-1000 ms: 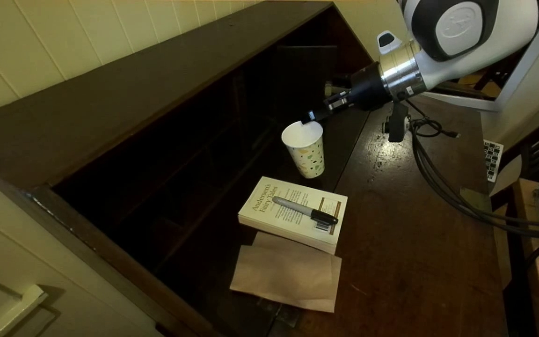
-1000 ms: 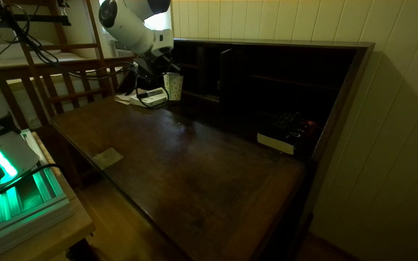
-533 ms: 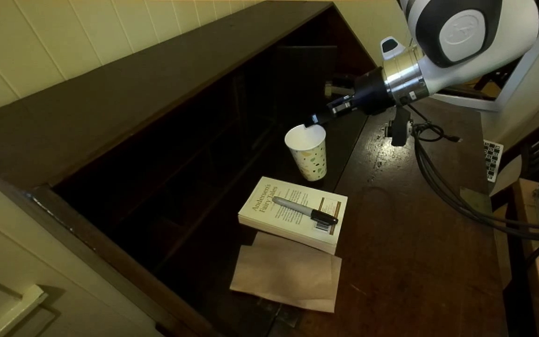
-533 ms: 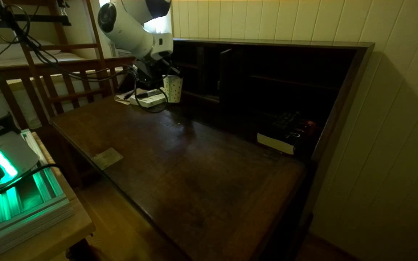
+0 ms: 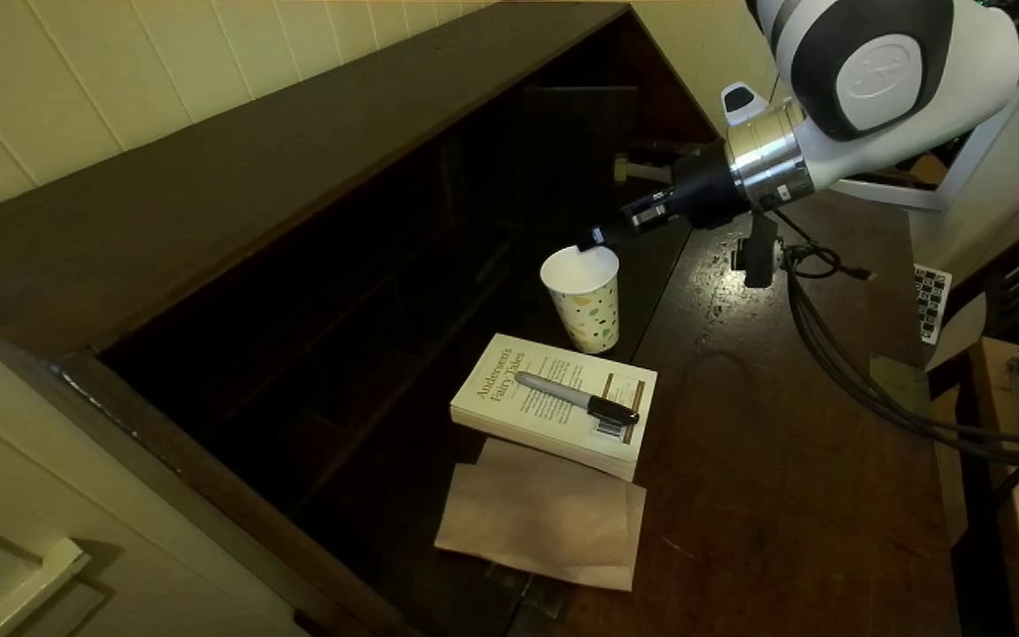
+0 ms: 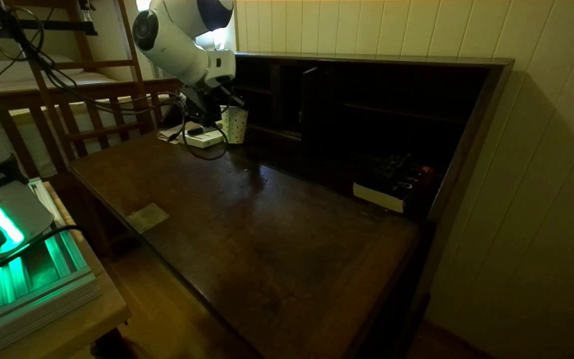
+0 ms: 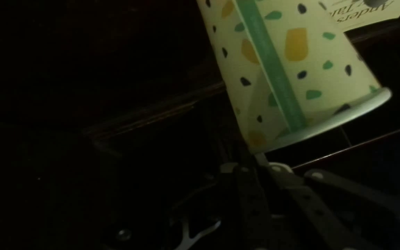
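Observation:
A tall paper cup with green, orange and dark specks hangs upright, slightly tilted, from my gripper. The gripper is shut on its rim. In the wrist view, the fingertips pinch the rim edge of the cup, which has a green stripe. The cup also shows in an exterior view, partly behind the arm. Its base is close to the far edge of a cream paperback, titled Andersen's Fairy Tales. I cannot tell whether the base touches the desk. A grey marker with black cap lies on the paperback.
Folded brown paper lies beside the paperback. A dark hutch with shelves stands along the desk. A thick dark book lies at the hutch's far end. Cables hang from the arm over the desk.
My gripper and the cup have moved down together, with a slight shift toward the paperback. The grip on the rim stays the same. The paperback, marker and brown paper have not moved.

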`<state>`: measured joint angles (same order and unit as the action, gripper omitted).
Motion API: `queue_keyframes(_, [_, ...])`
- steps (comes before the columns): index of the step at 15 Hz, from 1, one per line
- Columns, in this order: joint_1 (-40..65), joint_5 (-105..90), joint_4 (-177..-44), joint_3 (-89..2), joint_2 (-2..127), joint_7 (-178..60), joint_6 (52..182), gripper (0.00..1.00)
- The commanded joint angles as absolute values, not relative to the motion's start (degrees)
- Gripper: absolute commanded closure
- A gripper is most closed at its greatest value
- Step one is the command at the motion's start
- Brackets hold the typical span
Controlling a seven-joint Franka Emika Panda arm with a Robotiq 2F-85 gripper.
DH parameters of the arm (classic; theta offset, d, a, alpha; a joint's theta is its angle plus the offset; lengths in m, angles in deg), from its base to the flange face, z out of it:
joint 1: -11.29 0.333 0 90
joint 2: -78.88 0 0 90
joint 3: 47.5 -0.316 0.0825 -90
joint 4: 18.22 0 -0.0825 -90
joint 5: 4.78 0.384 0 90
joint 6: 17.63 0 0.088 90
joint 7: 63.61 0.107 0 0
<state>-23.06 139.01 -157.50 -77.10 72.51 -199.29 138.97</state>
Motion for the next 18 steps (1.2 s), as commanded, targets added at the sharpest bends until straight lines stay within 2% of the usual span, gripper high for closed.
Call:
queue_keyframes(1, [-22.73,139.01,-158.44,-76.73,72.64,-199.97,137.44,0.99])
queue_keyframes(2, [-22.68,139.01,-158.39,-76.75,72.68,-199.91,137.54,0.99])
queue_keyframes(3, [-22.66,139.01,-158.41,-76.87,72.68,-199.77,137.58,0.94])
queue_keyframes(4, [-22.60,139.00,-158.34,-76.87,72.75,-199.84,137.80,0.70])
queue_keyframes(6, [-22.51,139.01,-158.46,-77.00,73.00,-199.82,137.72,0.66])
queue_keyframes(7, [-22.47,139.01,-158.53,-77.08,73.06,-199.77,137.57,0.60])
queue_keyframes(15, [-22.07,138.97,-159.08,-78.12,75.09,-198.85,137.45,0.04])
queue_keyframes(18, [-22.01,138.27,-159.11,-78.53,76.38,-197.66,138.62,0.00])
